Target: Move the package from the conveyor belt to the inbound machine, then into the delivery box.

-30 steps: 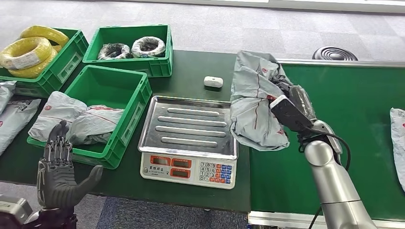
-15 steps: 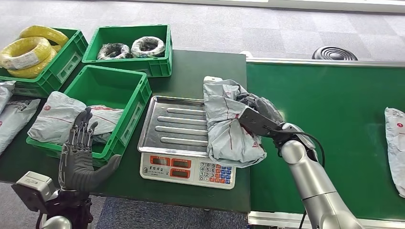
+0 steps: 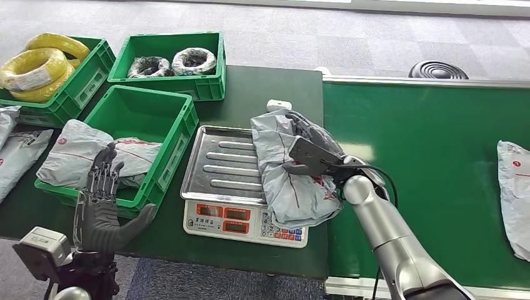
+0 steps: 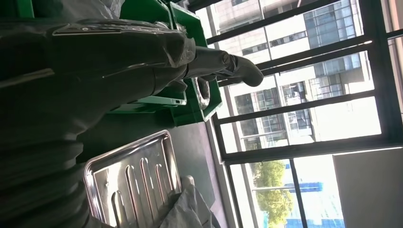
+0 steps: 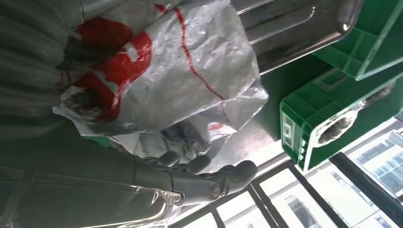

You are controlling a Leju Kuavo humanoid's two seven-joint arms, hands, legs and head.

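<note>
**Reader:** Fingers first: what are they doing?

**Describer:** Fingers (image 3: 307, 132) of the right hand (image 3: 314, 149) are wrapped around a crumpled grey package (image 3: 289, 175), gripping it from the side away from the robot. The left hand (image 3: 100, 203) is raised, holding nothing, its fingers spread.

**Reader:** Where is the package?

**Describer:** It overlaps the right edge of the scale's steel tray (image 3: 225, 162), partly hanging over the keypad. Its long axis runs away from the robot. I judge that setting it down on the scale calls for no more leftward travel; the green delivery box (image 3: 159, 109) lies farther left, nearer the left hand.
</note>
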